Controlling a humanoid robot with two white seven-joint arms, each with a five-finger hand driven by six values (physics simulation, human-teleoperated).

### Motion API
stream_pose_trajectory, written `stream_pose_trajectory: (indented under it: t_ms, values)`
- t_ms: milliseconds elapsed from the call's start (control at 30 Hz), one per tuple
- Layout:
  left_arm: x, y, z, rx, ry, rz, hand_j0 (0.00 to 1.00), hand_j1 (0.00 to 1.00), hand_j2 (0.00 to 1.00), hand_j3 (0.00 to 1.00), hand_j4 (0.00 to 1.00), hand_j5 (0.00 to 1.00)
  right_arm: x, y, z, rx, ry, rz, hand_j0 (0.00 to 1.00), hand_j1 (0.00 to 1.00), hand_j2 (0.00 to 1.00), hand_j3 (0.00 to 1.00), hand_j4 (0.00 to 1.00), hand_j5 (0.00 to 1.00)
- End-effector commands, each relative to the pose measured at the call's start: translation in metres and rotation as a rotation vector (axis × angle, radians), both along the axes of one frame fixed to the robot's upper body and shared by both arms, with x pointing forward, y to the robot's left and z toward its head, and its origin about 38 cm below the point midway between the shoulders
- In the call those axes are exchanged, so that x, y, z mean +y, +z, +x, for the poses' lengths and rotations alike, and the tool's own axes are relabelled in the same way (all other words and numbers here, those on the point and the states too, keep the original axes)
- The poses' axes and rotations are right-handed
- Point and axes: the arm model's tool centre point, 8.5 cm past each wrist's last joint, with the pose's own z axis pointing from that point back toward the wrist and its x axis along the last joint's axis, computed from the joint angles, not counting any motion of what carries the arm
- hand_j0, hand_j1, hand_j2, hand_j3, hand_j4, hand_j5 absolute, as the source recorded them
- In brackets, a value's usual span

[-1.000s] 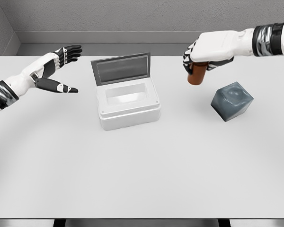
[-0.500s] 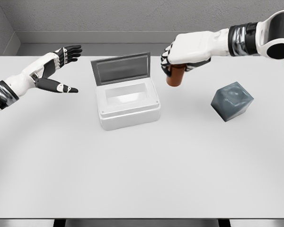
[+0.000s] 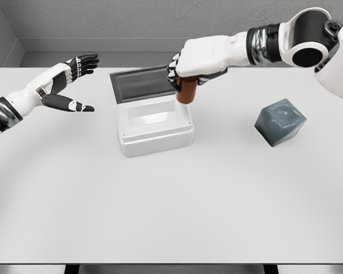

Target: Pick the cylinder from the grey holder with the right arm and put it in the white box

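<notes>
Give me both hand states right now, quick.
Left hand: open, fingers spread, holding nothing, over the table's left side.
Right hand: shut on the brown cylinder, at the white box's right rim.

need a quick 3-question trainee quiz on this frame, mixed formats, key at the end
1. True or false: the right robot hand holds the brown cylinder by its top end.
2. Multiple choice: the lid of the white box is A) shut flat, B) open and standing at the back, C) lying on the table.
3. Fill in: the grey holder stands to the ___ of the box in the head view.

Key: 1 true. 2 B. 3 right.

The left robot hand hangs open over the table's far left side, holding nothing.
</notes>
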Motion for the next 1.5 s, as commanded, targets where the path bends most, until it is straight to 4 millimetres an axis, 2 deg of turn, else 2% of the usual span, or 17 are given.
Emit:
stream_pose_trajectory:
  t_ms: [0, 233, 333, 367, 400, 433, 467, 833, 933, 1000, 1067, 1167, 1233, 1300, 1367, 1433, 1467]
  values:
    - [0.000, 0.001, 0.000, 0.000, 0.001, -0.006, 1.00, 1.00, 1.00, 1.00, 1.00, 1.00, 0.007, -0.001, 0.000, 0.003, 0.008, 0.006, 0.36, 0.36, 0.36, 0.36, 0.36, 0.36]
    - [0.000, 0.000, 0.000, 0.000, 0.001, -0.004, 1.00, 1.00, 1.00, 1.00, 1.00, 1.00, 0.018, 0.005, 0.001, -0.009, 0.024, 0.010, 0.37, 0.37, 0.37, 0.37, 0.37, 0.37]
    - [0.000, 0.001, 0.000, 0.000, 0.001, -0.006, 1.00, 1.00, 1.00, 1.00, 1.00, 1.00, 0.018, 0.004, 0.002, -0.005, 0.020, 0.009, 0.41, 0.41, 0.41, 0.41, 0.41, 0.41]
    - [0.000, 0.000, 0.000, 0.000, 0.001, -0.004, 1.00, 1.00, 1.00, 1.00, 1.00, 1.00, 0.018, 0.003, 0.002, -0.006, 0.020, 0.008, 0.48, 0.48, 0.48, 0.48, 0.48, 0.48]
    - [0.000, 0.000, 0.000, 0.000, 0.001, -0.004, 1.00, 1.00, 1.00, 1.00, 1.00, 1.00, 0.019, 0.001, 0.003, -0.023, 0.017, -0.014, 0.77, 0.77, 0.77, 0.77, 0.77, 0.77]
    - [0.000, 0.000, 0.000, 0.000, 0.000, -0.006, 1.00, 1.00, 1.00, 1.00, 1.00, 1.00, 0.020, 0.000, 0.003, -0.035, 0.016, -0.026, 0.94, 0.94, 0.94, 0.94, 0.94, 0.94]
    - [0.000, 0.001, 0.000, 0.000, 0.001, -0.006, 1.00, 1.00, 1.00, 1.00, 1.00, 1.00, 0.019, 0.000, 0.004, -0.037, 0.015, -0.029, 0.99, 0.99, 0.99, 0.99, 0.99, 0.99]
    - [-0.002, 0.001, 0.000, 0.000, -0.003, -0.007, 1.00, 1.00, 1.00, 1.00, 1.00, 1.00, 0.017, 0.000, 0.002, -0.043, 0.016, -0.032, 0.99, 0.99, 0.99, 0.99, 0.99, 0.99]
    - [-0.007, -0.001, 0.001, 0.001, -0.010, -0.017, 1.00, 1.00, 1.00, 1.00, 1.00, 1.00, -0.017, 0.008, -0.023, -0.084, 0.028, -0.055, 0.99, 0.99, 0.99, 0.99, 0.99, 0.99]
    - [-0.012, -0.001, 0.000, -0.001, -0.024, -0.014, 1.00, 1.00, 1.00, 1.00, 1.00, 1.00, -0.036, 0.005, -0.026, -0.078, 0.000, -0.069, 1.00, 1.00, 1.00, 1.00, 1.00, 1.00]
    - [-0.024, -0.005, 0.000, 0.005, -0.048, -0.020, 1.00, 1.00, 1.00, 1.00, 1.00, 1.00, -0.071, 0.018, -0.035, -0.078, -0.048, -0.015, 1.00, 1.00, 1.00, 1.00, 1.00, 1.00]
    - [-0.033, -0.003, 0.000, -0.005, -0.067, -0.033, 1.00, 1.00, 1.00, 1.00, 1.00, 1.00, -0.117, 0.033, -0.064, -0.045, -0.097, 0.156, 1.00, 1.00, 1.00, 1.00, 1.00, 1.00]
    - [-0.036, -0.003, 0.000, -0.006, -0.071, -0.036, 1.00, 1.00, 1.00, 1.00, 1.00, 1.00, -0.146, 0.043, -0.091, -0.045, -0.123, 0.288, 1.00, 1.00, 1.00, 1.00, 1.00, 1.00]
    - [-0.037, -0.003, 0.000, -0.006, -0.072, -0.039, 1.00, 1.00, 1.00, 1.00, 1.00, 1.00, -0.179, 0.049, -0.107, 0.029, -0.161, 0.452, 1.00, 1.00, 1.00, 1.00, 1.00, 1.00]
    - [-0.038, -0.001, -0.001, -0.011, -0.077, -0.040, 1.00, 1.00, 1.00, 1.00, 1.00, 1.00, -0.190, 0.036, -0.115, 0.125, -0.169, 0.568, 1.00, 1.00, 1.00, 1.00, 1.00, 1.00]
    - [-0.042, 0.000, -0.004, -0.019, -0.090, -0.041, 1.00, 1.00, 1.00, 1.00, 1.00, 1.00, -0.190, 0.004, -0.120, 0.249, -0.174, 0.669, 1.00, 1.00, 1.00, 1.00, 1.00, 1.00]
    - [-0.043, 0.004, -0.006, -0.031, -0.100, -0.040, 1.00, 1.00, 1.00, 1.00, 1.00, 1.00, -0.188, -0.024, -0.125, 0.297, -0.196, 0.744, 1.00, 1.00, 1.00, 1.00, 1.00, 1.00]
